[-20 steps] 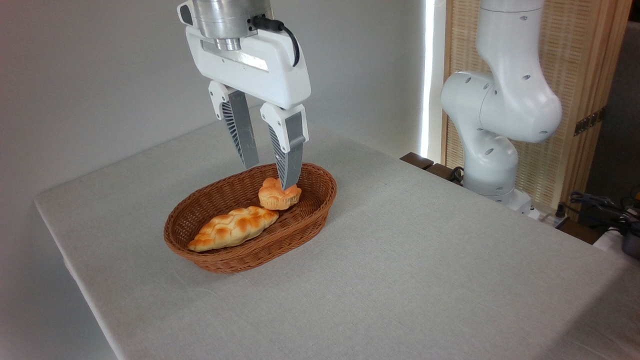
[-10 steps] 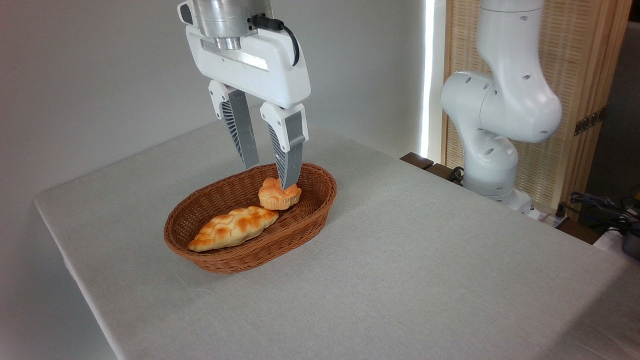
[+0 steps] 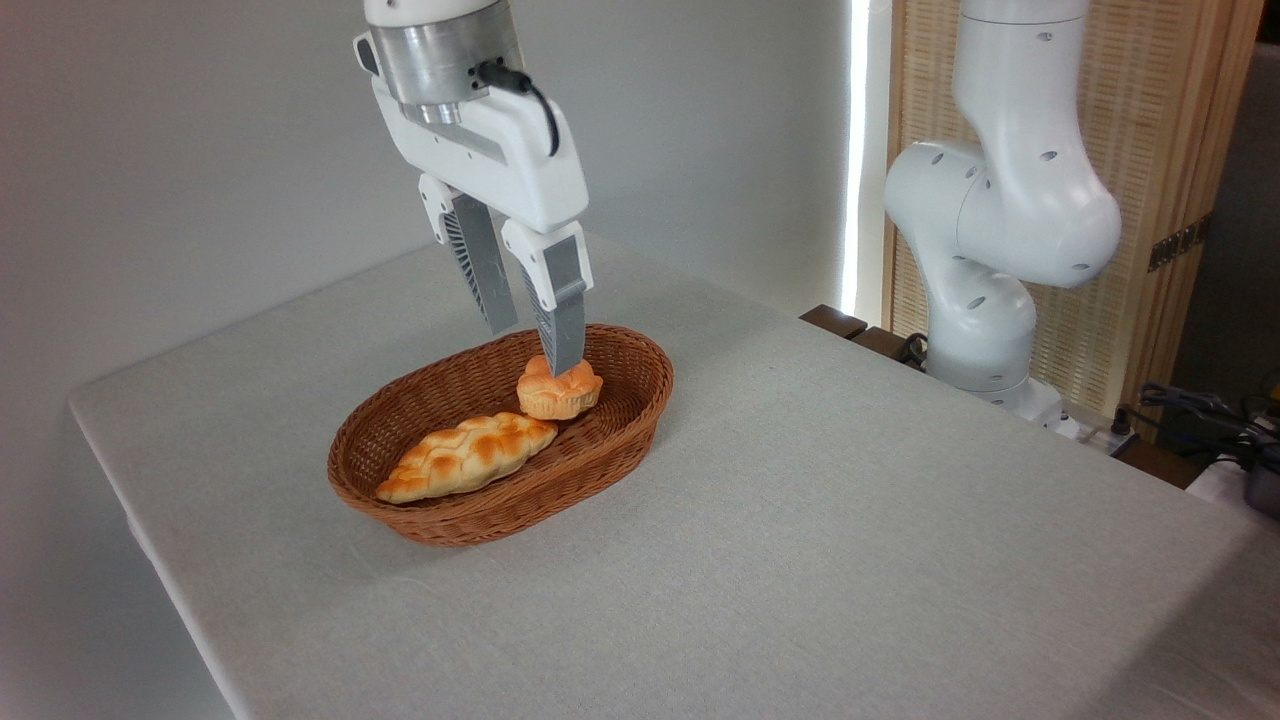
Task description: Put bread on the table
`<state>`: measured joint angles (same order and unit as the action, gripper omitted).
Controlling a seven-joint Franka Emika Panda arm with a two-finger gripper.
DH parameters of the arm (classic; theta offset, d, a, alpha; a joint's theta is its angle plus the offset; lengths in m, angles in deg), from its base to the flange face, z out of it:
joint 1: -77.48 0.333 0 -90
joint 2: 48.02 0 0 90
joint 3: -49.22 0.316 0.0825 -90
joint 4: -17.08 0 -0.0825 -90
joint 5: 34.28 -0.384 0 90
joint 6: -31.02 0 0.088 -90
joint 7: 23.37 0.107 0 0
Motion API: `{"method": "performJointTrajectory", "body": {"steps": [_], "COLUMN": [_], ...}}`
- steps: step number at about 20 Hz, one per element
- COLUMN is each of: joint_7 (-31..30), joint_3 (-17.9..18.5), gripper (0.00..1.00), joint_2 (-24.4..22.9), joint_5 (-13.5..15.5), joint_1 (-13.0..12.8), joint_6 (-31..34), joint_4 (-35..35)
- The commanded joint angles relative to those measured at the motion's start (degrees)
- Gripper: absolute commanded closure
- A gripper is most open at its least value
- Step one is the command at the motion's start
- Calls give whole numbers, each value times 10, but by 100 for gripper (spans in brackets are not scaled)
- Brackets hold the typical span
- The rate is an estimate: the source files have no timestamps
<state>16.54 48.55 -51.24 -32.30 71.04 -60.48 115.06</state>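
The bread (image 3: 558, 391), a small round orange-golden bun with ridged paler sides, rests in the right end of a brown wicker basket (image 3: 430, 400) on the grey-white table (image 3: 800, 520). My gripper (image 3: 533, 350) hangs just above the bun, with its fingers open and nothing between them. The nearer fingertip (image 3: 563, 355) overlaps the bun's top in this view; whether it touches the bun cannot be told. The farther finger ends behind the basket's back rim.
A long braided golden loaf (image 3: 466, 456) lies in the basket's left half. The arm's white base (image 3: 1000, 230) stands beyond the table's right far edge, with cables (image 3: 1200, 410) beside it. A wooden screen (image 3: 1150, 180) stands behind.
The gripper has shifted a little left and turned, so its fingers now look closer together. Bun, loaf and basket have not moved.
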Motion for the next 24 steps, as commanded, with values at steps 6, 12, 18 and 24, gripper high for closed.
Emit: {"method": "performJointTrajectory", "body": {"steps": [6, 12, 18, 24], "joint_7": [1, 4, 4, 7], "joint_3": [3, 3, 3, 1], "gripper": [0, 0, 0, 0], "joint_2": [-69, -70, -65, -63], "joint_5": [8, 7, 7, -2], "joint_1": [-69, -142, -179, -190], "joint_6": [-83, -146, -191, -223], "joint_4": [130, 202, 258, 288]}}
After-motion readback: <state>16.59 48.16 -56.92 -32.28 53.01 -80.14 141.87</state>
